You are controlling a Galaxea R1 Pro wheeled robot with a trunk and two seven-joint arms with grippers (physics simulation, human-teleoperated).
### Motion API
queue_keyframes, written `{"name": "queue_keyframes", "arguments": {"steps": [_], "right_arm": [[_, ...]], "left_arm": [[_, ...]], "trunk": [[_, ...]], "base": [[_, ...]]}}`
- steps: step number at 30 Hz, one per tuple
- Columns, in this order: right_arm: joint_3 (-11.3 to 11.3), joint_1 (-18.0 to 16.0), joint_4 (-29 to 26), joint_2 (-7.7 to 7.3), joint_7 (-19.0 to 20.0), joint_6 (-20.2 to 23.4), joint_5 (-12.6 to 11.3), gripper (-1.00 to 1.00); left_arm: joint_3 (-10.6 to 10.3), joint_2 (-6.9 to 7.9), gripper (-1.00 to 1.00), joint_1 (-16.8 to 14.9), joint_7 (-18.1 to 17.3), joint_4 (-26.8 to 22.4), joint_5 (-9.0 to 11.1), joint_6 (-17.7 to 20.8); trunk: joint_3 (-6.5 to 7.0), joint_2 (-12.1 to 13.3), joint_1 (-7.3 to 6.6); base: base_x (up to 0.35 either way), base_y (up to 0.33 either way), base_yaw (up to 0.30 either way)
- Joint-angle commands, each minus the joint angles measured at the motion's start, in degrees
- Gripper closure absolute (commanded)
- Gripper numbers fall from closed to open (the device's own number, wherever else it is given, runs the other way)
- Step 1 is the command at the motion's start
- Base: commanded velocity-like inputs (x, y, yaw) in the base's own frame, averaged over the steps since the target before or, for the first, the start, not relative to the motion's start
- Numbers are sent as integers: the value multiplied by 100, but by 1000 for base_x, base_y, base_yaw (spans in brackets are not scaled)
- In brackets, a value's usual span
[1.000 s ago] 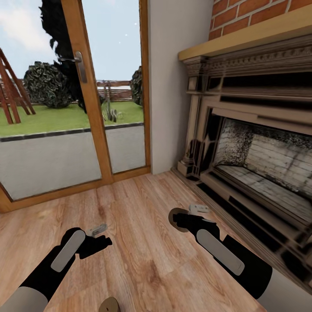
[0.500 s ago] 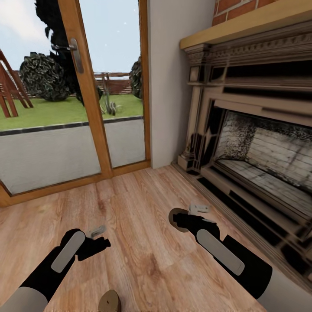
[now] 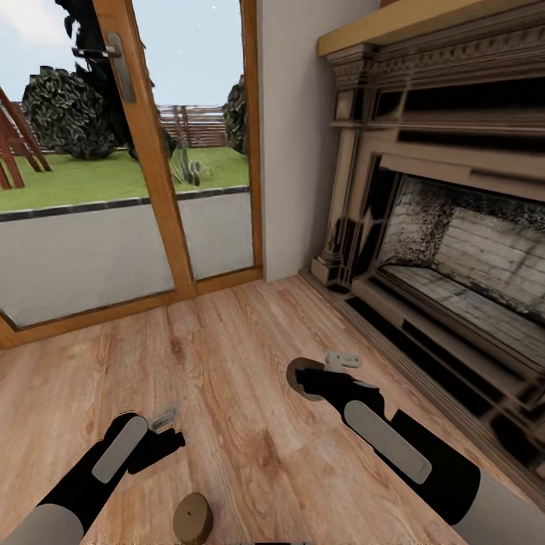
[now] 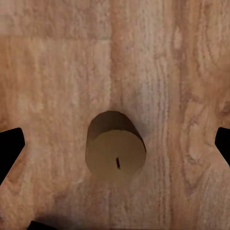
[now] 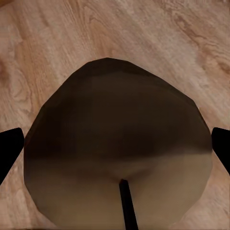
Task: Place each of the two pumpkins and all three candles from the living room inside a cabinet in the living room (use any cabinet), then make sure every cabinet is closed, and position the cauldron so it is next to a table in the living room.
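A wood-plank floor point(image 3: 242, 363) is bounded by a wood-framed glass door point(image 3: 144, 151), a pale wall point(image 3: 291, 136) and an ornate stone fireplace point(image 3: 446, 227).

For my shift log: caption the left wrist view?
Left gripper open above an upright candle standing alone on the wood floor.

We stood over the plank wooden floor point(image 3: 250, 424), with the ornate carved stone fireplace point(image 3: 446, 227) on our right and the wood-framed glass door point(image 3: 136, 166) ahead to the left. One stubby tan cylinder candle point(image 3: 192, 518) sat upright on the floor, under our left gripper point(image 4: 115, 143). A second stubby tan candle point(image 5: 120, 153) sat between the fingers of our right gripper point(image 3: 306, 377), before the fireplace.
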Motion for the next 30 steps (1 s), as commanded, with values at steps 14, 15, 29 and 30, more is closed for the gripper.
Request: {"name": "queue_keyframes", "arguments": {"steps": [14,15,29,30], "right_arm": [[-10,-7,-254,-235,2485,52,-435,100],[-11,-7,-255,-290,2558,42,-466,100],[-4,-7,-234,-351,2891,27,-499,100],[-4,-7,-233,-351,2894,27,-499,100]], "left_arm": [[-854,-284,-100,-2,-12,237,58,-995],[-924,-292,-100,-3,-15,241,57,-1057],[-886,46,-100,-30,-27,426,81,-1315],[-888,50,-100,-30,-28,427,76,-1314]], "trunk": [[-316,-22,35],[-339,-23,37],[-649,-42,74],[-671,-43,76]], "base": [[0,0,0],[0,0,0],[0,0,0],[0,0,0]]}}
